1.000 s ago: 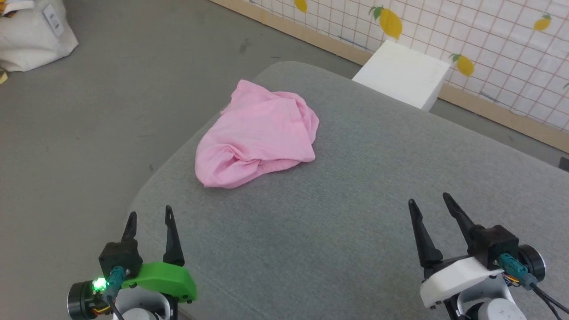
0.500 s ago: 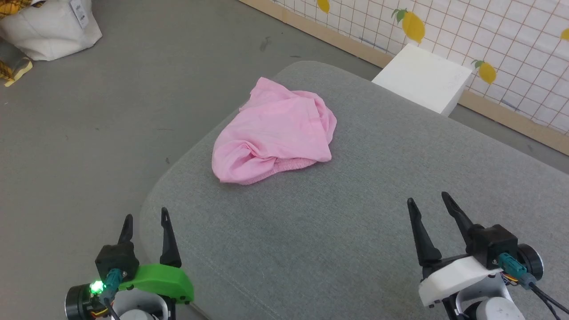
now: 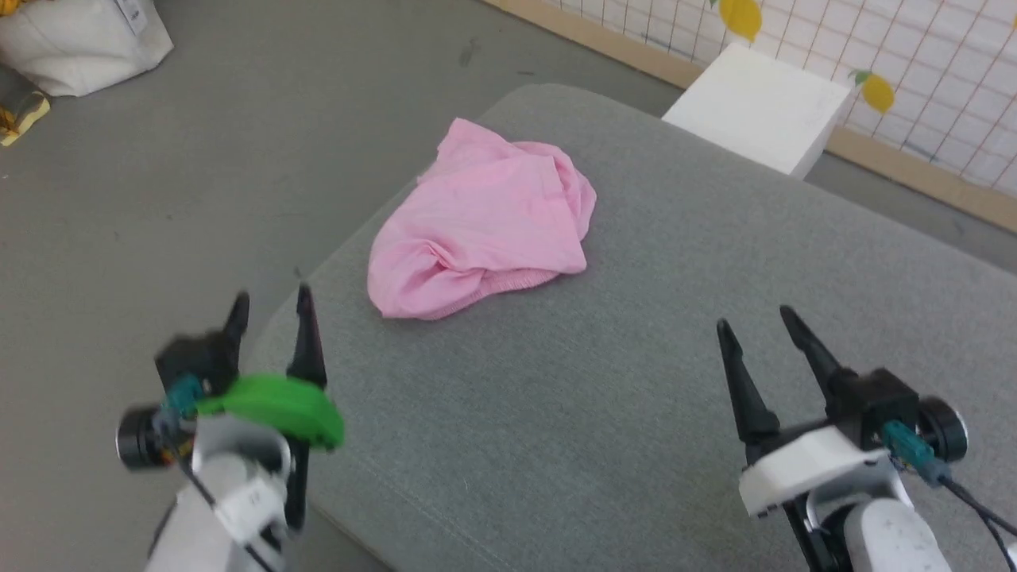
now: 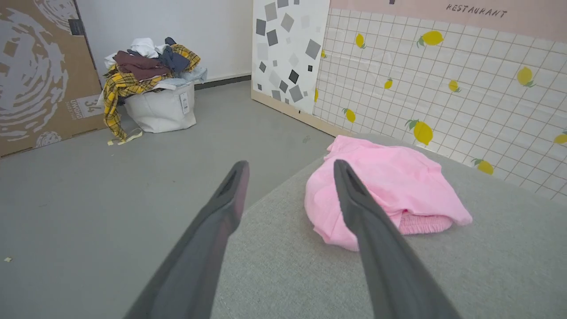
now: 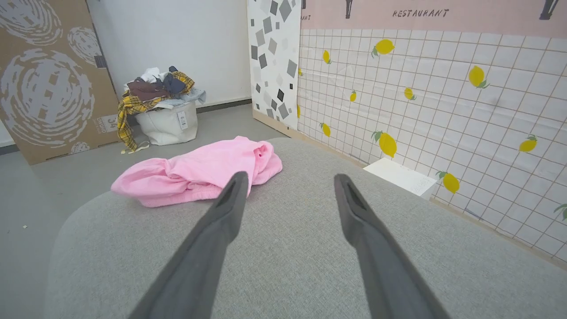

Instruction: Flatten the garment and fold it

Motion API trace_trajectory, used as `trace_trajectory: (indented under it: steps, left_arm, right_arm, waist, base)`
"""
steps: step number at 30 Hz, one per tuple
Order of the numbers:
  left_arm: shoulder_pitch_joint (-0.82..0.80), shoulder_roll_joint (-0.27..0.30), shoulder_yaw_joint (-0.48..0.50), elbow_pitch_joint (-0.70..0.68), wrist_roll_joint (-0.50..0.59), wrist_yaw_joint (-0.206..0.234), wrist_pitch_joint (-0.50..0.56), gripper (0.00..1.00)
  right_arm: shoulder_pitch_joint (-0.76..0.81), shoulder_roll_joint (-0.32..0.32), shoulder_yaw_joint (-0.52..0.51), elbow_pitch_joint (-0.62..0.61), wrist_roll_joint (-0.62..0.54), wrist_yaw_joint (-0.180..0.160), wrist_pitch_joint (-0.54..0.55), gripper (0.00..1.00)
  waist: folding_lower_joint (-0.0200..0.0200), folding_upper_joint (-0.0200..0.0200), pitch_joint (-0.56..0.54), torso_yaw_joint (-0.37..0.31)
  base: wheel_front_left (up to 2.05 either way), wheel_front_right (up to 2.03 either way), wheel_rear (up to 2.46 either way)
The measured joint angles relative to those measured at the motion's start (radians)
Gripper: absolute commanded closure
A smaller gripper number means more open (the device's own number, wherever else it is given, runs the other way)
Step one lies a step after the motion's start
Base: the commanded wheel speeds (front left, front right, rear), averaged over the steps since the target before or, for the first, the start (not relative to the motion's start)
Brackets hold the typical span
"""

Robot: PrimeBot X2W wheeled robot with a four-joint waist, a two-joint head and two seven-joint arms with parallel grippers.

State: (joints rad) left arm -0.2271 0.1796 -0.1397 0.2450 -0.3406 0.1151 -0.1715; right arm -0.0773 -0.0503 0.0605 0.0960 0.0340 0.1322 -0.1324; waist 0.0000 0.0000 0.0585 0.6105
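Pink garment (image 3: pixel 481 218) still crumpled; left claw (image 3: pixel 271 295) just rose toward it, right claw (image 3: pixel 753 318) trailing, both spread wide, empty.

Grey fabric-covered tabletop (image 3: pixel 636 413), rounded at the corner, above a grey floor (image 3: pixel 159 199). Just past its far edge, a white box (image 3: pixel 755 107), close to a wooden baseboard (image 3: pixel 620 46). Behind that, a grid-tiled wall (image 5: pixel 443 97) printed with yellow lemons, topped by a pink band with RESTAURANT lettering (image 5: pixel 421 13). Beside the tiles, a white panel (image 4: pixel 288 48) scattered with grey squares. Across the floor, a white bag (image 4: pixel 161 108) heaped with clothes, a yellow plaid cloth (image 4: pixel 116 91) trailing down its side, next to a cardboard sheet (image 4: pixel 35 75) with swirl print.
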Motion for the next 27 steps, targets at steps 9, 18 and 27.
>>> trace_trajectory:
  steps: [9,18,27]
  left_arm:
    - [-0.328,0.058,0.063,0.128,-0.14,-0.106,0.171,0.0]
    - [-0.526,0.204,0.157,0.201,-0.288,-0.139,0.497,0.0]
    - [-0.511,0.253,0.194,0.233,-0.39,-0.007,0.858,0.0]
  right_arm:
    - [-0.13,0.001,0.044,-0.064,-0.064,0.0,0.042,0.0]
    - [-0.243,-0.007,0.066,-0.075,-0.077,0.0,0.031,0.0]
    - [-0.277,-0.006,0.061,-0.042,-0.077,0.0,-0.012,0.0]
  waist:
    - [0.0,0.0,0.148,-0.056]
    - [0.0001,0.0,0.355,-0.178]
    - [0.0002,0.0,0.513,-0.322]
  base:
    - [0.0,0.0,0.0]
    - [0.0,0.0,0.0]
    - [0.0,0.0,0.0]
